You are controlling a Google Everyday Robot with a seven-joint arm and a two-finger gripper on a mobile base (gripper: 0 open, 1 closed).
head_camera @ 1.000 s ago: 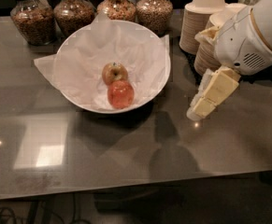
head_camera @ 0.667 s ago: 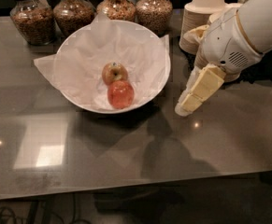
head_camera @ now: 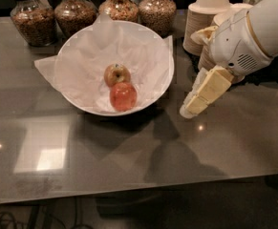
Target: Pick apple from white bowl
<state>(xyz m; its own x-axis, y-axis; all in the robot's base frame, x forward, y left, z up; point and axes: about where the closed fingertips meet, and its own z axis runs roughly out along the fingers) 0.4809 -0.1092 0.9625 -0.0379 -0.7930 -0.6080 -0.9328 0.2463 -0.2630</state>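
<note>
The red-orange apple [head_camera: 123,96] lies in the wide white bowl [head_camera: 157,87] lined with crumpled white paper, at the bowl's near side. A yellowish apple with a brown-red blush [head_camera: 116,74] touches it just behind. My gripper [head_camera: 190,109] hangs at the right of the bowl, just outside its rim, well above the table, cream fingers pointing down and left. It holds nothing that I can see.
Several glass jars of grains [head_camera: 76,13] stand along the back edge behind the bowl. Stacks of small off-white paper bowls [head_camera: 206,18] stand at the back right, behind my arm. The dark glossy table [head_camera: 129,156] reaches to the front edge.
My gripper has moved left, toward the bowl's right rim. The apples and the bowl have not moved.
</note>
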